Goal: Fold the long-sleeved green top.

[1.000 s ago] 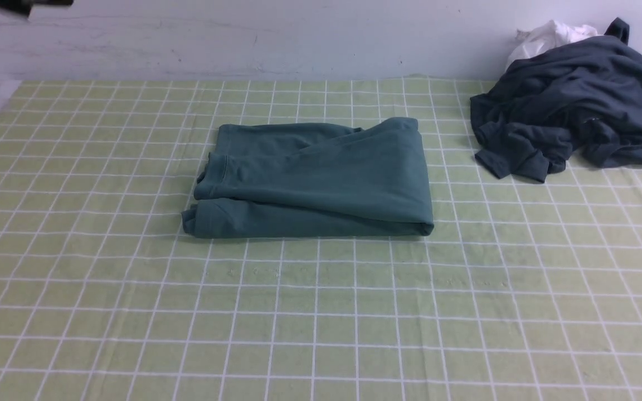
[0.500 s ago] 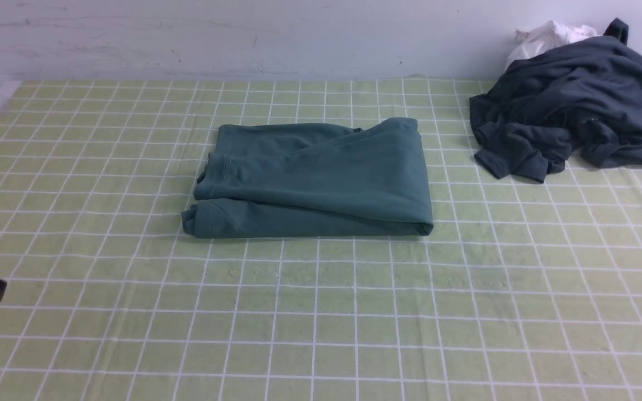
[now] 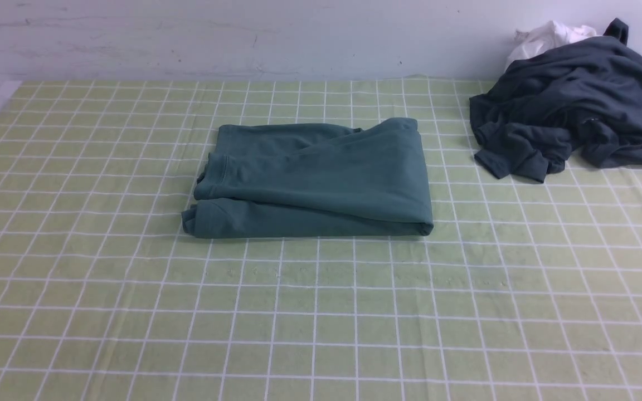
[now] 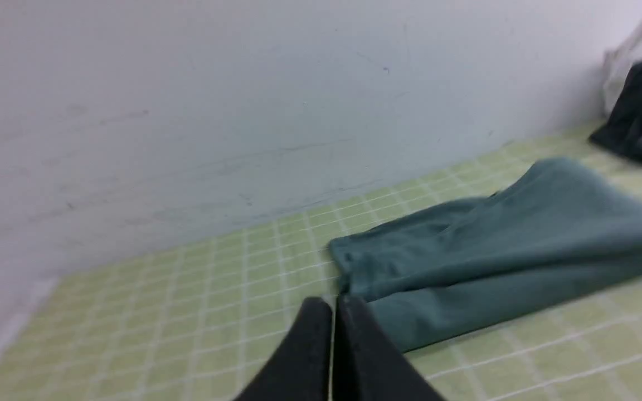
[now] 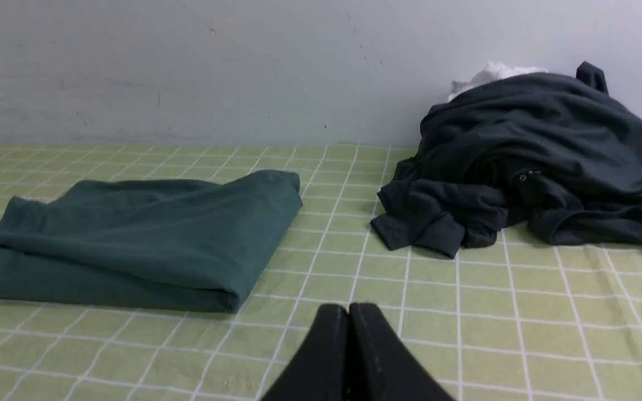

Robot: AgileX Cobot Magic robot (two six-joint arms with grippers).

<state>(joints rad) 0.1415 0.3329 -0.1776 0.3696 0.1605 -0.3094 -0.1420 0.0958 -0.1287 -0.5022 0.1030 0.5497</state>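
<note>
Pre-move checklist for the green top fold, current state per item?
1. green long-sleeved top folded into a compact rectangle, flat on the checked cloth: ok.
2. Stray sleeve or hem sticking out of the fold: uneven edges stick out at the left end: not ok.
3. left pincer shut, holding nothing, off the top: ok.
4. right pincer shut, empty, with bare cloth between it and the top: ok.
5. dark grey garment and white cloth heaped at the far right, apart from the top: ok.
</note>
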